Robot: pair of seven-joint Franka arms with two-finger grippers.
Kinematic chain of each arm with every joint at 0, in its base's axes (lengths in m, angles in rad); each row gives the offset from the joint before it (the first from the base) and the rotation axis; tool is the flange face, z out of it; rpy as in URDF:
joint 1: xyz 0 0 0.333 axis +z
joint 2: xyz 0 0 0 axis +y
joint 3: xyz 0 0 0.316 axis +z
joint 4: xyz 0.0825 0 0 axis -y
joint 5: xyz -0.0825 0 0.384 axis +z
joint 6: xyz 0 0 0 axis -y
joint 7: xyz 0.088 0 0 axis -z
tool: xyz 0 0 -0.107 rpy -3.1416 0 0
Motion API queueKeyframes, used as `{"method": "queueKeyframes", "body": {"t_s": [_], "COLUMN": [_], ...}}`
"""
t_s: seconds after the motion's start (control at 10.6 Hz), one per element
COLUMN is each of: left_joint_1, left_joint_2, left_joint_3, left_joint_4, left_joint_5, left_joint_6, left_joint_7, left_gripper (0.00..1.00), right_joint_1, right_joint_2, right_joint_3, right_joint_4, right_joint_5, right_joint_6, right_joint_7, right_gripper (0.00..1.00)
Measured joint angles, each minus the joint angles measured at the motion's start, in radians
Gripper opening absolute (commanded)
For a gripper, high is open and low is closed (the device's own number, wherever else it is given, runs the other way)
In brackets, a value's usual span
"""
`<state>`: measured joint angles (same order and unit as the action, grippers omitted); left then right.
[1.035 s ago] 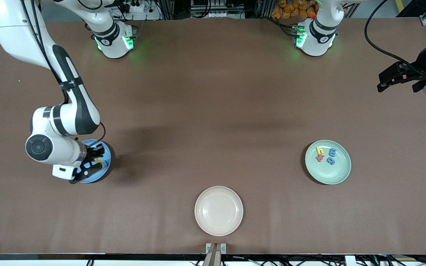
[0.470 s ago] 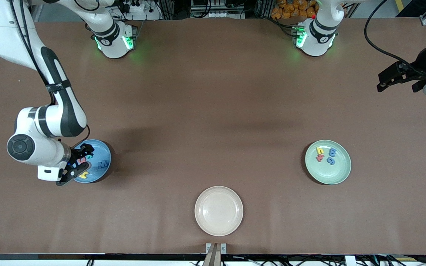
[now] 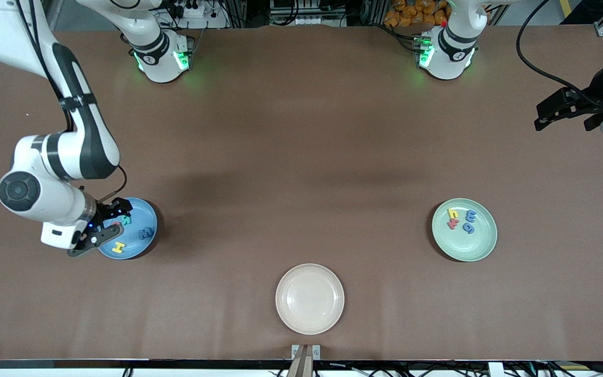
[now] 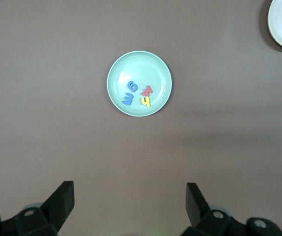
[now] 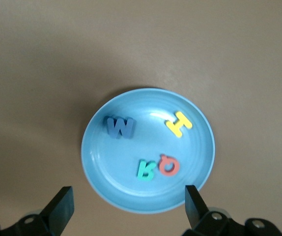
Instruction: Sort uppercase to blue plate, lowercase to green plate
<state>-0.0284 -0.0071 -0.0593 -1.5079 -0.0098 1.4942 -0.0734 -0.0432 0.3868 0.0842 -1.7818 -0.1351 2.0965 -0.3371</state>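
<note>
blue plate: (image 3: pixel 147 220) at the right arm's end of the table, flat on it; whole dish seen in the right wrist view (image 5: pixel 94 162)
uppercase: all four lie flat in the blue plate, none held. M (image 5: pixel 120 127), H (image 5: pixel 179 124), R (image 5: pixel 145 169), Q (image 5: pixel 169 165). R and Q touch or nearly so; M and H lie apart from them and from each other. Front view shows H (image 3: pixel 119 246), M and R (image 3: pixel 146 233); Q mostly hidden by the gripper there
right gripper: (image 3: pixel 103 226) in the air over the blue plate's edge on the right arm's side; fingers apart, nothing between them
right fingers: tips (image 5: pixel 62 205) show in the right wrist view, spread wider than the letter group; every letter lies below them, none touched
green plate: (image 3: pixel 482 246) at the left arm's end of the table, well apart from the blue plate; also in the left wrist view (image 4: pixel 116 73)
lowercase: all four in the green plate, bunched close. h (image 3: pixel 454 213), w (image 3: pixel 453 223), e (image 3: pixel 471 215), g (image 3: pixel 469 228)
left gripper: (image 3: pixel 563 112) waits in the air over the table's edge at the left arm's end, well apart from the green plate; fingers (image 4: pixel 61 199) apart, empty
cream plate: (image 3: pixel 286 314) empty, nearest the front camera, between the two other plates
</note>
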Motion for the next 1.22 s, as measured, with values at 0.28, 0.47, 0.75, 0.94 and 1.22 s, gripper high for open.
{"method": "queueKeyframes", "body": {"t_s": [0.28, 0.47, 0.75, 0.94, 1.22], "left_joint_1": [0.0, -0.001, -0.001, -0.001, -0.001], "left_joint_2": [0.001, 0.001, 0.001, 0.001, 0.001], "left_joint_3": [0.0, -0.001, -0.001, -0.001, -0.001], "left_joint_4": [0.0, 0.0, 0.0, 0.0, 0.0], "left_joint_5": [0.0, 0.0, 0.0, 0.0, 0.0], "left_joint_6": [0.0, 0.0, 0.0, 0.0, 0.0], "left_joint_7": [0.0, 0.0, 0.0, 0.0, 0.0], "left_gripper": [1.0, 1.0, 1.0, 1.0, 1.0], "right_joint_1": [0.029, 0.077, 0.076, 0.077, 0.078], "right_joint_2": [-0.161, -0.24, -0.276, -0.29, -0.308], "right_joint_3": [-0.056, -0.159, -0.178, -0.166, -0.136], "right_joint_4": [-0.075, -0.053, 0.053, 0.129, 0.255], "right_joint_5": [0.117, 0.149, 0.161, 0.162, 0.162], "right_joint_6": [-0.052, -0.086, -0.245, -0.326, -0.397], "right_joint_7": [0.07, 0.07, 0.123, 0.174, 0.19], "right_gripper": [1.0, 1.0, 1.0, 1.0, 1.0]}}
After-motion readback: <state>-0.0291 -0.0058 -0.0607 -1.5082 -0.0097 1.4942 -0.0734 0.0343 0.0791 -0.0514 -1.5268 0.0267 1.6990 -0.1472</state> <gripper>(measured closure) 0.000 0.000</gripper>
